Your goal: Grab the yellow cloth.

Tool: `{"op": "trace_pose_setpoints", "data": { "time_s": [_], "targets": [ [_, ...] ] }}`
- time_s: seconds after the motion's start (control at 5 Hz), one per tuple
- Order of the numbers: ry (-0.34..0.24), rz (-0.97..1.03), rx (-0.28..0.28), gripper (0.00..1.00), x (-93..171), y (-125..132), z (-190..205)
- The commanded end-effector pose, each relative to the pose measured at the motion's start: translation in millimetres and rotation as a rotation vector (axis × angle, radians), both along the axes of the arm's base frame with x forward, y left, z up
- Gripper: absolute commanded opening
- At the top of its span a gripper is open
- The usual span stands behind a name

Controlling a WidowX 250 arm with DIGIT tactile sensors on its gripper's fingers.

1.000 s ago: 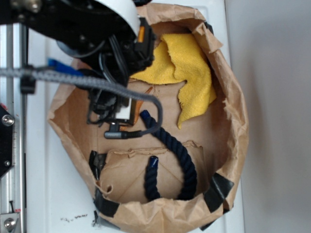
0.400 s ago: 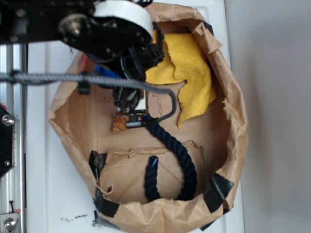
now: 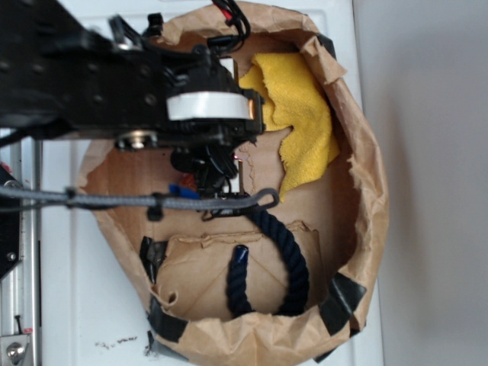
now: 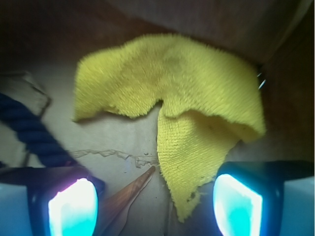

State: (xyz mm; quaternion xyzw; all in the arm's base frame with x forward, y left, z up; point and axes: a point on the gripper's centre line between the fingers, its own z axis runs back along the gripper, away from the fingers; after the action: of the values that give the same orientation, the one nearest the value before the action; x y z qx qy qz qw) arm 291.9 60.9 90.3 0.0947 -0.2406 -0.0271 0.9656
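cloth (image 4: 187, 93): bright yellow, nubbly terry weave | rope (image 3: 286, 252): dark navy, twisted strands | paper bag (image 3: 366, 191): plain brown, black tape patches | arm (image 3: 99, 84): black with a white band | pincer (image 4: 155, 196) pads (image 4: 71, 209): glowing cyan-white | worktop (image 3: 84, 320): white

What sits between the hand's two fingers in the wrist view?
The yellow cloth's hanging corner and bare brown paper lie between the open hand's fingers; wrist view.
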Motion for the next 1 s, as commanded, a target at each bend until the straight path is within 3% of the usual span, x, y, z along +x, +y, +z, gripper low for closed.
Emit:
{"op": "trace_pose_setpoints", "data": {
  "time_s": [0.0,0.4,0.8],
  "targets": [
    [-0.2,0.043,0.029,1.0,19,2,0],
    [-0.211,0.108,-0.085,1.0,28,21,27],
    [-0.18,0.146,-0.1,1.0,43,24,29]
  ]
}}
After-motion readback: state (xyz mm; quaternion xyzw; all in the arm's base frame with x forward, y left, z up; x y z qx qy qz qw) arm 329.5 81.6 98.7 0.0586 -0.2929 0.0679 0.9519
